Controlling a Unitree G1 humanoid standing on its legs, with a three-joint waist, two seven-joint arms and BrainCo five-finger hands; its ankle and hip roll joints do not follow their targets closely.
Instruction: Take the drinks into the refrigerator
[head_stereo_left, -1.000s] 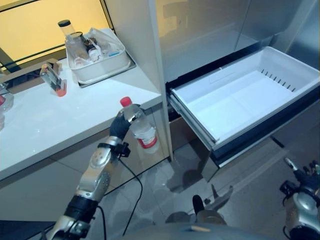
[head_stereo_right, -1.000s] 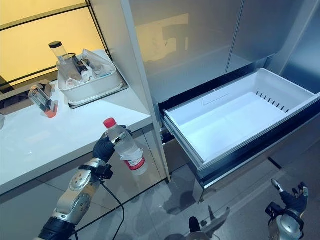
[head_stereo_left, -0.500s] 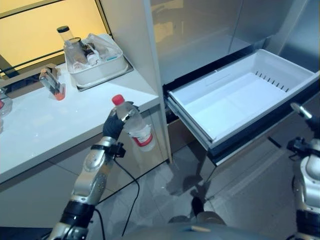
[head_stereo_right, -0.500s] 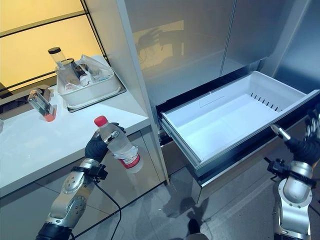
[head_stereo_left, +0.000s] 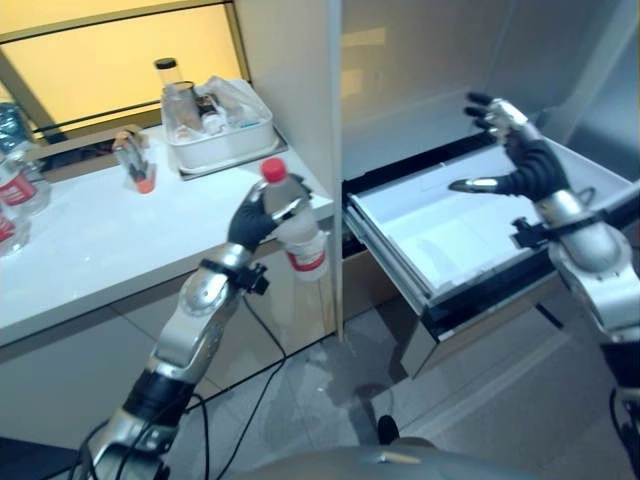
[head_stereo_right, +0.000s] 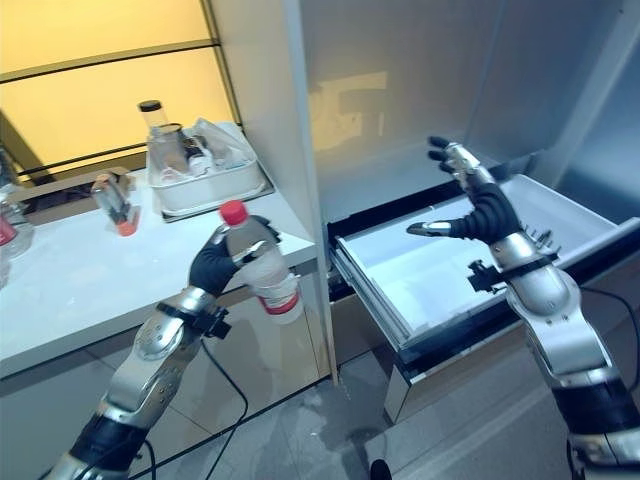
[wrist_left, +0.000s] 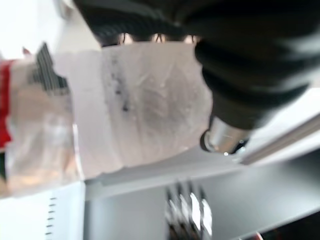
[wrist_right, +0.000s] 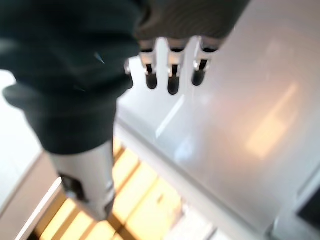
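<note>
The two eye views look down from the robot's head, side by side, onto the same scene: a white counter (head_stereo_left: 90, 240) on the left, the fridge (head_stereo_right: 400, 90) ahead and its open drawer (head_stereo_left: 440, 240) at right. Both take in the left hand (head_stereo_left: 252, 218) with the bottle (head_stereo_left: 295, 225) by the counter's edge and the right hand (head_stereo_right: 480, 205) raised over the drawer. The left wrist view looks along its hand from very close, the bottle (wrist_left: 115, 105) right against the lens. The right wrist view looks past its own fingers (wrist_right: 172, 80) at the fridge's grey front (wrist_right: 250, 100).
</note>
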